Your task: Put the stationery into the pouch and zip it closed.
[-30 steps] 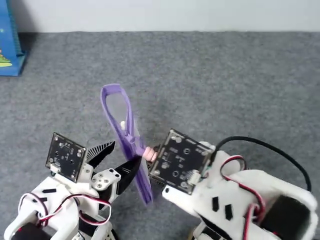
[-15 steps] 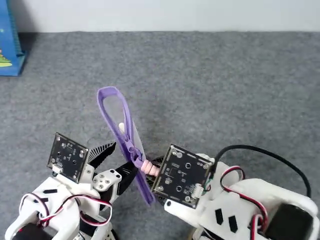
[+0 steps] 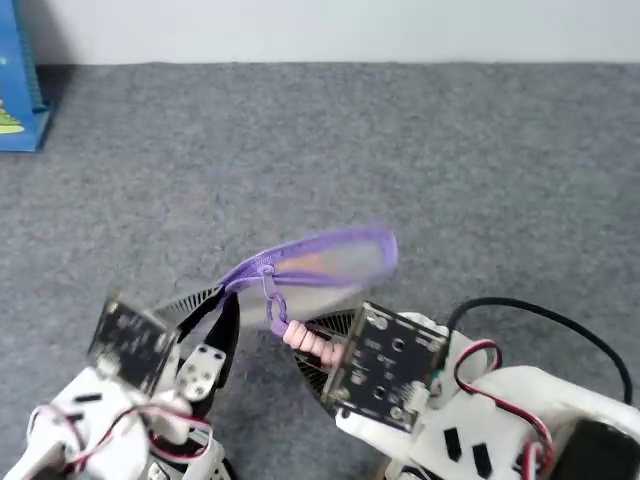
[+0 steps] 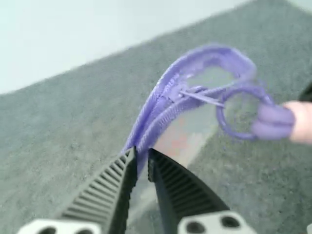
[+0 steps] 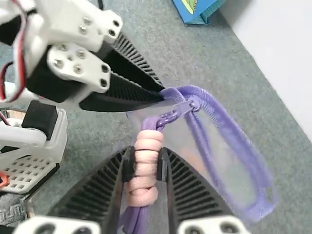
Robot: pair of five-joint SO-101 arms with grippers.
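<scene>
Clear, purple-trimmed pouch [image 3: 320,262] is held up over the grey felt surface [image 3: 480,150], between both arms. Its end seam is clenched in the left gripper [image 4: 140,157]. The right gripper [image 5: 145,150] is clamped on the pink coiled zipper pull [image 5: 146,173]. A white wall [image 3: 350,30] runs along the far edge, with a blue box [image 3: 18,90] at the far corner.

A fixed camera looks down over the grey table [image 3: 480,150], with the arms at its near edge and the white wall [image 3: 320,30] at the far edge. Each wrist camera peers close along its own fingers. The left gripper [image 4: 141,156] faces the wall, and the right gripper [image 5: 145,151] faces the left one and the blue box [image 5: 195,9]. All three views share the purple pouch [image 3: 320,262] and its pink pull [image 5: 146,165].
</scene>
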